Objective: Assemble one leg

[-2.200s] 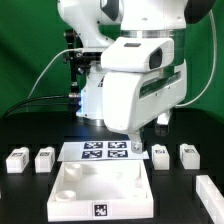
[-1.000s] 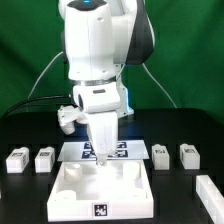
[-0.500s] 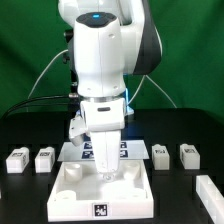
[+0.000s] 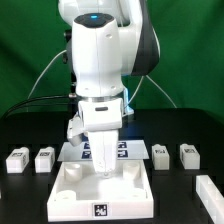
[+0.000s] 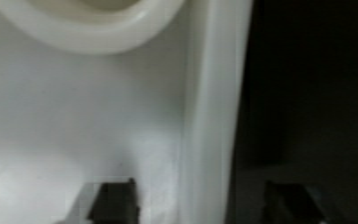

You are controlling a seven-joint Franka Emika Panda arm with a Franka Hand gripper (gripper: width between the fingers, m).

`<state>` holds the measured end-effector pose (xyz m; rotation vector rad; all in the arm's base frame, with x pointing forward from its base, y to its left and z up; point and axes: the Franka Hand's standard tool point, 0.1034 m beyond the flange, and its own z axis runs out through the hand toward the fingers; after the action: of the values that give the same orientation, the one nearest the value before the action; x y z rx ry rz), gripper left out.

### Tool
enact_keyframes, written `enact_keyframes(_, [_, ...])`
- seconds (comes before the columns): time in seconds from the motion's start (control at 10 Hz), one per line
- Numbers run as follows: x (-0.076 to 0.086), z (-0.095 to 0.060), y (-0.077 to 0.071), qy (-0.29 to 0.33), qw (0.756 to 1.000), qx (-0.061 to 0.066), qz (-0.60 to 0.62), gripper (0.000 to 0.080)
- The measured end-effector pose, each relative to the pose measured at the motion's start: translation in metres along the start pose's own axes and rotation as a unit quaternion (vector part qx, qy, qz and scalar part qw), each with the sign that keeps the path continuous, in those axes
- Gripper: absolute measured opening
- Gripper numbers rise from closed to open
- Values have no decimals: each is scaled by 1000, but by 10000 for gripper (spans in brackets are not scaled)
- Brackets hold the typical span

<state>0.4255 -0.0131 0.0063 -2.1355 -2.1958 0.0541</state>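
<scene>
Two small white legs (image 4: 17, 160) (image 4: 44, 159) lie at the exterior view's left, and two more (image 4: 160, 152) (image 4: 188, 154) (image 4: 207, 190) at its right. All of them rest on the black table, away from my gripper. My gripper (image 4: 104, 170) reaches down at the back wall of the large white panel (image 4: 60, 185). In the wrist view, my gripper (image 5: 202, 200) straddles that wall (image 5: 215, 120), one dark finger (image 5: 114, 200) inside it and one outside. A narrow gap shows on each side. A round corner socket (image 5: 96, 25) of the panel lies ahead.
The marker board (image 4: 128, 150) lies flat just behind the panel, partly covered by the arm. Cables hang behind the robot base in front of the green backdrop.
The arm has swung from the exterior view's right to the middle and come down onto the panel's back wall. In the last half second it has barely moved.
</scene>
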Motion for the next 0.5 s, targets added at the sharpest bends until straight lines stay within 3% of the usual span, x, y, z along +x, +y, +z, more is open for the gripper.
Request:
enact_keyframes(0.1, [0,0,0,0,1000,0,0,280])
enact_keyframes(0.2, [0,0,0,0,1000,0,0,99])
enact_keyframes(0.3, [0,-2,3,0,1000,-7,1,62])
enact_keyframes(0.5, [0,-2,3,0,1000,-7,1,62])
